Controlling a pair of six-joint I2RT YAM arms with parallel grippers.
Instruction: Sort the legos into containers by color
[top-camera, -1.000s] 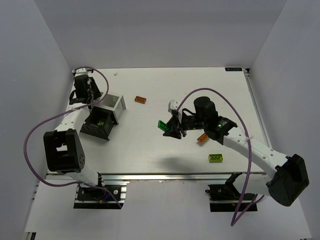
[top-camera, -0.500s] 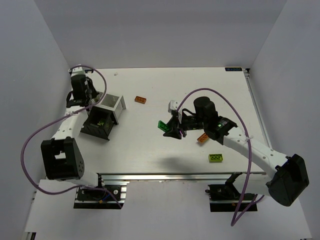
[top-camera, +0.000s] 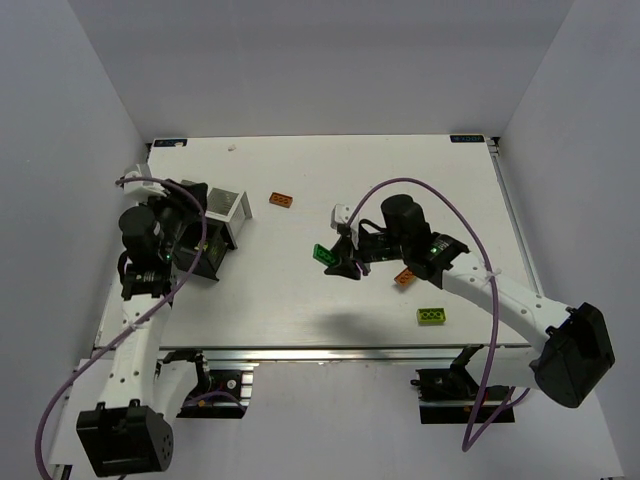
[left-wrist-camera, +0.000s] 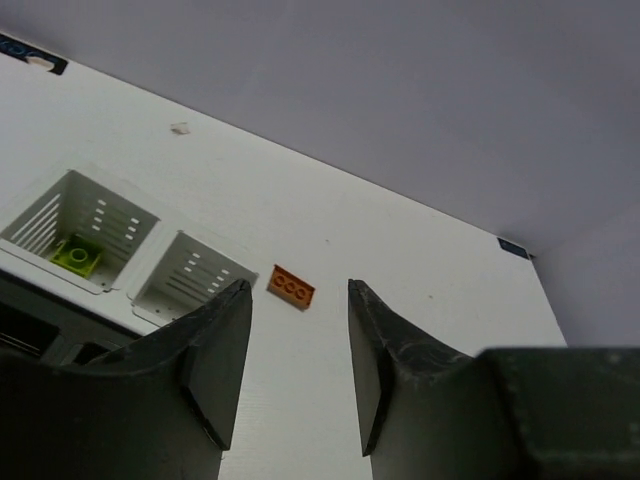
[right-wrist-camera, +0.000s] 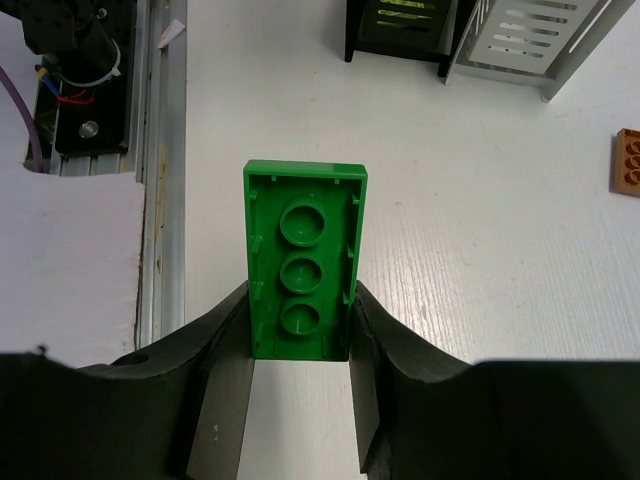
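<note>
No legible text anywhere; dark corner labels (top-camera: 466, 138) on the table (top-camera: 290, 300) too small.

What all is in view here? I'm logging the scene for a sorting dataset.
Table: one, white, under everything.
White containers: two, white, far left of the table.
Black container: one, black, beside the white containers.
Orange legos: two, orange, one right of the white containers, one by the right arm.
Lime legos: three, lime, one inside the black container, one inside a white container, one loose near front right.
Green lego: one, green, held mid-table.
Left gripper: black, open, by the containers.
Right gripper: black, shut on the green lego.
</note>
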